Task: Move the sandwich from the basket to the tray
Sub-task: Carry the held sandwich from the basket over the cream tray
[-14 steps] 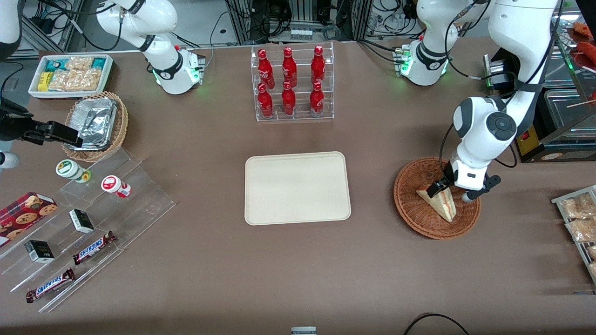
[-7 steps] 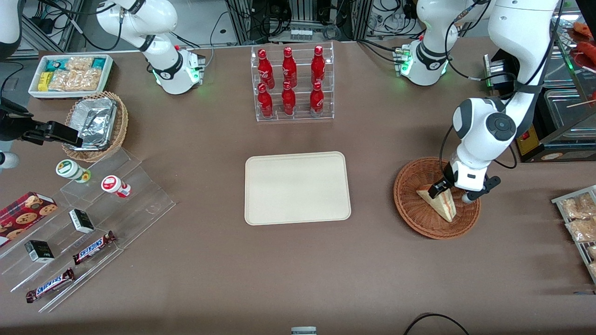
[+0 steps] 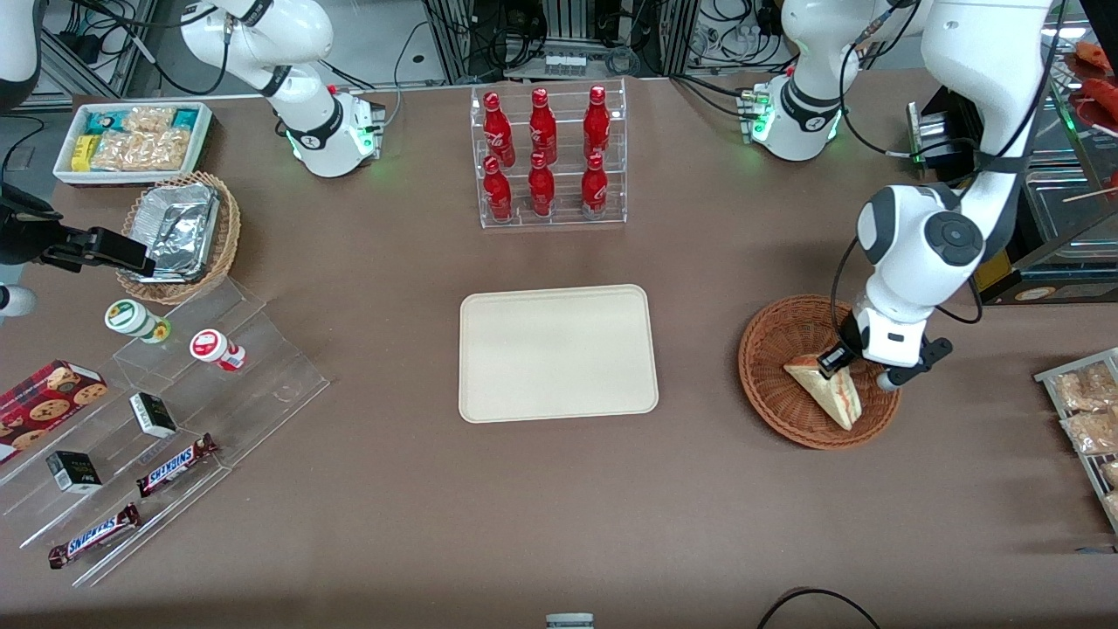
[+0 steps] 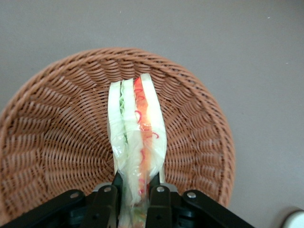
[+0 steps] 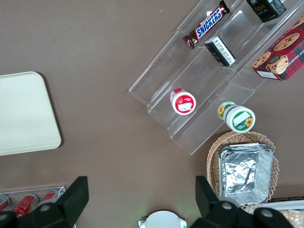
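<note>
1. The tool (image 4: 135, 190) sat low over the basket (image 3: 773, 393) at the right of the front frame, its two fingers (image 4: 109, 199) clenched on the sandwich (image 4: 137, 142) at one end of the wedge
2. The sandwich (image 3: 828, 393) was pinched across its bread faces, filling edge up, above the basket weave; whether it was touching the weave could not be told
3. In my judgement the step in hand was lifting it clear: rise straight until the wedge cleared the rim, since the hold sat at one end and the free end could droop or swing
4. Hold the squeeze gentle, as soft bread may crush or slip
5. The tray (image 3: 489, 402) lay at frame centre on the worktop (image 3: 699, 524), well apart from the basket, bare, toward the parked arm's end; carry level and lower flat
</note>
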